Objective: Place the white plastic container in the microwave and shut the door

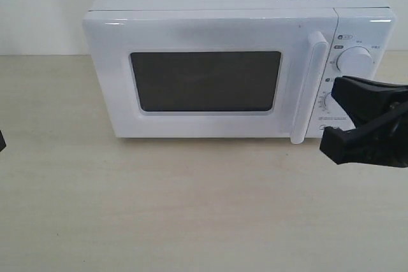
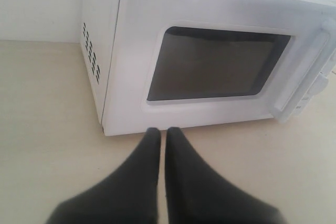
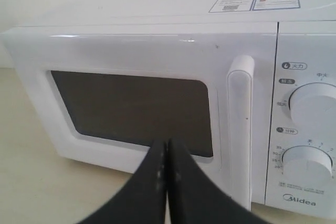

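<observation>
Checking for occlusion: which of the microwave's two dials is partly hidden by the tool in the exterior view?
The lower dial, which sits partly behind the right tool. The upper dial above it is uncovered.

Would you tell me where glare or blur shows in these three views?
Exterior view: even light, small glints along the top edge of the door. Left wrist view: a bright streak above the window, and the left gripper is out of focus. Right wrist view: the right gripper is blurred, the Midea logo sharp.
</observation>
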Robot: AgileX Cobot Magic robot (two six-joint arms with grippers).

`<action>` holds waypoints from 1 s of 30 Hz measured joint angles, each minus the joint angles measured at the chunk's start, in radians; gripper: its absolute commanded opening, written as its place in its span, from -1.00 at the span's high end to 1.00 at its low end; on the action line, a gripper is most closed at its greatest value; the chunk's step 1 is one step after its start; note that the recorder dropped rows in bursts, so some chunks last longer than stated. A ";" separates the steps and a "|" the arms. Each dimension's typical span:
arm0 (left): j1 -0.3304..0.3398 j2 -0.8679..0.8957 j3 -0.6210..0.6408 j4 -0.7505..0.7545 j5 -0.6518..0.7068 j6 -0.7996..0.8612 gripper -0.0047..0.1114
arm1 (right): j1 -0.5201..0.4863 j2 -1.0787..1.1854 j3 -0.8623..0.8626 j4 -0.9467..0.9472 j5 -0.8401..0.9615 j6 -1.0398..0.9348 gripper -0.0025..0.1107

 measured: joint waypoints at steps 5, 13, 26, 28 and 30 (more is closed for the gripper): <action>0.000 0.000 0.000 0.000 0.000 0.000 0.84 | 0.000 0.000 0.000 0.004 0.049 -0.004 0.96; 0.000 0.000 0.000 0.000 0.000 0.000 0.84 | 0.000 0.000 0.000 0.006 0.057 -0.004 0.96; 0.000 0.000 0.000 0.000 0.000 0.000 0.84 | 0.000 0.000 0.000 0.006 0.057 -0.006 0.96; 0.000 0.000 0.000 0.000 0.000 0.000 0.84 | 0.000 -0.002 0.000 0.006 0.057 -0.006 0.96; 0.000 0.000 0.000 0.000 0.000 0.000 0.84 | 0.000 -0.017 0.001 0.008 0.061 -0.006 0.96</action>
